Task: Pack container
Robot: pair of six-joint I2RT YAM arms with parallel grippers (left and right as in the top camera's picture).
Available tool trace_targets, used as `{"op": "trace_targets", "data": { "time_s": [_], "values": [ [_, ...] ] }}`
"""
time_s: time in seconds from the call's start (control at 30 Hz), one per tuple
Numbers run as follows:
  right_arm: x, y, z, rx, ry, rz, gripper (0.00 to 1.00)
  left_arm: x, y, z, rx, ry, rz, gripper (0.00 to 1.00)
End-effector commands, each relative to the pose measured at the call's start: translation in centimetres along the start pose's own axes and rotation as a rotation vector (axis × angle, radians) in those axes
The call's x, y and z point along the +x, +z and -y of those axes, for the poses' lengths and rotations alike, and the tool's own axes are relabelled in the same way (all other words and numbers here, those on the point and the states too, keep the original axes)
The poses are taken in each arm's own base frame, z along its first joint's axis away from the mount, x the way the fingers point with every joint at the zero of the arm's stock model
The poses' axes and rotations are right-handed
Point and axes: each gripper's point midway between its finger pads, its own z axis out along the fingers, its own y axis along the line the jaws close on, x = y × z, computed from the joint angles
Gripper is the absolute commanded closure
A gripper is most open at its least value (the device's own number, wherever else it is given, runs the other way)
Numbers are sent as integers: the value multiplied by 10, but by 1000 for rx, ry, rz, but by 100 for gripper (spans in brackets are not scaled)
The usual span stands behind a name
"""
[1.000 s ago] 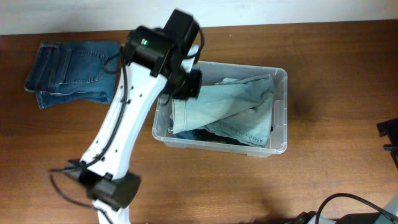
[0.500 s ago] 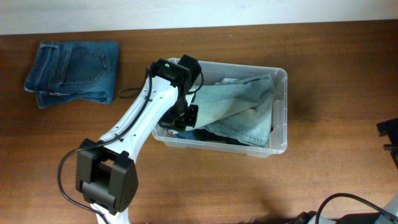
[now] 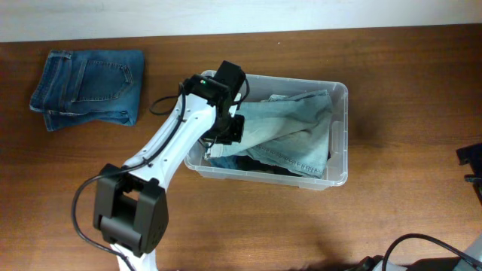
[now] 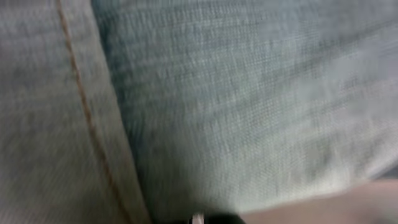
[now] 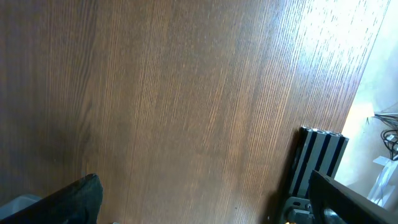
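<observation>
The counter carries the container near its middle. The left arm reaches into the container's left end. Pale jeans fill most of it, rumpled and riding at the rim, over a darker garment. Folded blue jeans lie on the counter well apart to the left, not yet packed. Packing looks partly done: that pair remains, and the pale jeans likely want pressing flat. The left arm's jaws are sunk in pale denim, nearly shut. The right arm, at the counter's right edge, has its jaws wide apart, holding nothing.
</observation>
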Motion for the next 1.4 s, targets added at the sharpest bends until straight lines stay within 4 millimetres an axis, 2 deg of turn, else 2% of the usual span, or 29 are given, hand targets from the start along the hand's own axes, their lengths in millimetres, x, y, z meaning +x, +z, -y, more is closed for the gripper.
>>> {"op": "trace_targets", "data": {
  "time_s": [0.0,0.17,0.27,0.37,0.5,0.73,0.8,0.9,1.1,1.23,1.37],
  "values": [
    [0,1,2,7,11,-1,2,-7,28,-19,-88,-14,-18,92],
    [0,1,2,7,12,-1,2,-26,56,-29,-147,-14,18,92],
    [0,1,2,7,11,-1,2,-25,70,-28,-145,-14,1,92],
    [0,1,2,7,11,-1,2,-23,74,-28,-146,-8,-13,92],
    [0,1,2,7,11,-1,2,-33,53,-25,-138,-7,20,92],
    [0,1,2,7,11,0,2,-63,-17,-10,-100,4,155,92],
    [0,1,2,7,11,-1,2,-65,-28,-4,-93,14,175,92],
    [0,1,2,7,11,0,2,-63,-31,6,-82,27,177,93],
    [0,1,2,7,11,-1,2,-58,-4,21,-66,43,123,92],
    [0,1,2,7,11,-1,2,-48,30,39,-20,54,38,93],
    [0,1,2,7,11,-1,2,-35,65,48,-27,77,-45,92]
  ]
}}
